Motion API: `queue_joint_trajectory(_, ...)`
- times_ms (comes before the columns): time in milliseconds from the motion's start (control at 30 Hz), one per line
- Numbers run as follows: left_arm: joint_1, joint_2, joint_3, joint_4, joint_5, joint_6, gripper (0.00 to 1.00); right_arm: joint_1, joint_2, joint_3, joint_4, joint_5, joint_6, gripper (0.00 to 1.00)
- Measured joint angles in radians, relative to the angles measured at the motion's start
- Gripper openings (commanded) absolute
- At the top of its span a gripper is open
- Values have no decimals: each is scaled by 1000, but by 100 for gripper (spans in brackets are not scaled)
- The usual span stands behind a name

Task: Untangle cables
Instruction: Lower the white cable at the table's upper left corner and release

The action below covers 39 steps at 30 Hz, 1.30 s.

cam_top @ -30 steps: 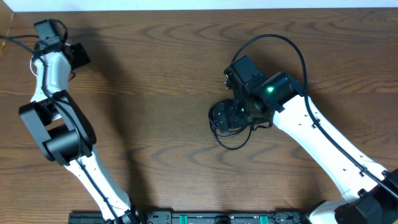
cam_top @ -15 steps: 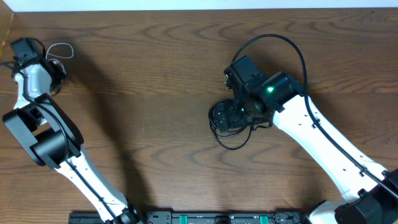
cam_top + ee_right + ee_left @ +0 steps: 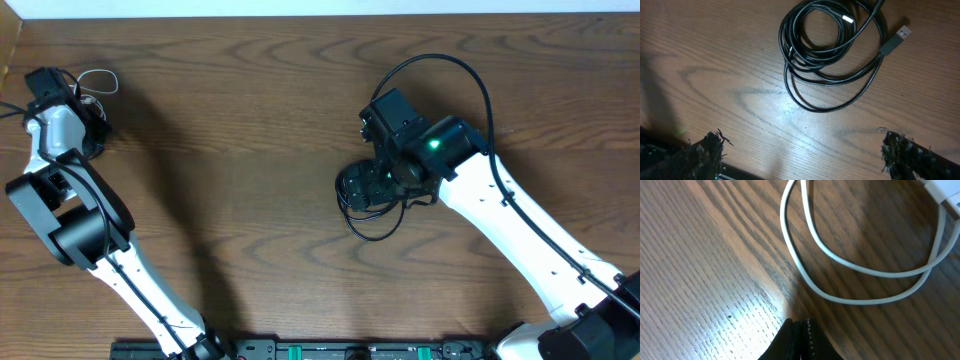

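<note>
Resting on the wooden surface (image 3: 250, 150) near its far left corner, the short white cable (image 3: 96, 80) lies in a loose, flat loop just beside the left arm's wrist. In the left wrist view the same white cable (image 3: 855, 267) curves in two overlapping arcs, and its white plug (image 3: 946, 191) shows at the upper right edge. The left hand (image 3: 797, 341) appears there only as a dark wedge at the bottom middle, its fingers seemingly pressed together on nothing and clear of the cord.

The black cables (image 3: 346, 195) sit near the middle of the surface, bundled into one coil of several turns directly under the right arm's wrist. The right wrist view shows the black cables (image 3: 784, 39) still wound through each other, a USB plug (image 3: 899, 36) sticking out at the coil's right side. The right hand (image 3: 802, 150) is spread wide above the surface, empty, with its fingertips (image 3: 707, 147) not touching the coil.
</note>
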<state>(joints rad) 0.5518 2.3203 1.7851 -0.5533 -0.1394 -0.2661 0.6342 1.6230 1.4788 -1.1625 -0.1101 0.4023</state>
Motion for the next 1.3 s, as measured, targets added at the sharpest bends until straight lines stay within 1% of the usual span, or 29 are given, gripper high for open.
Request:
queue_joint_trajectory(300,0,11,-12,39,0,-13,8,0,0,0,0,-2,0,99)
queue_joint_trajectory(500,0,35,-6,119,-5,-13,8,0,0,0,0,-3,4,99)
queue_joint_trajectory(667,1,62,3,220,4,6,8,0,0,0,-3,-3,27,99)
queue_joint_trajectory(800,5,87,11,316,72,32,8,0,0,0,-5,-25,39,99)
queue_joint_trajectory(933,6,100,12,388,194,39,11,0,0,0,-6,-58,42,99)
queue_joint_trajectory(1000,7,107,22,394,257,39,11,0,0,0,-6,-73,43,99)
queue_joint_trajectory(1033,7,112,33,389,290,38,12,0,0,0,-7,-80,43,99)
queue_joint_trajectory(1067,7,115,44,379,315,39,17,0,0,0,-9,-85,43,99)
queue_joint_trajectory(1133,7,117,58,357,354,46,36,0,0,0,-16,-95,43,99)
queue_joint_trajectory(1300,7,103,67,317,405,31,36,0,0,-1,-27,-107,43,99)
